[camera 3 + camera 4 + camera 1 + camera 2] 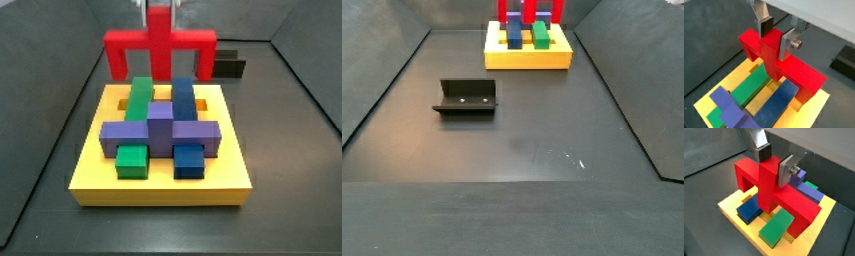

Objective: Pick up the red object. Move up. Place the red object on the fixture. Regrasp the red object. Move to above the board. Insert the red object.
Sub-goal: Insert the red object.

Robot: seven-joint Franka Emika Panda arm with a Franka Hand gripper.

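Red plastic fills both wrist views: the red object (774,57) sits clamped in the hand (776,31), silver fingers (788,42) pinching its upright middle tab from both sides. I've got it hanging above the far end of the board (160,185), legs pointing down, not yet seated as far as I can judge.

Left to right in a side view: green block (139,95), blue block (182,95), purple cross-shaped block (160,130) lying over both. Well apart on the worktop (516,140), the fixture (466,97) stands bare.

Insertion step, I reckon. To do it well I'd square the bar with the slab's edges, centre both legs over their slots, then come straight down slowly, no twist, releasing only once it bottoms out.

It's a bright red piece, glossy, crossbar with two legs and a central stem, sharp notched corners.
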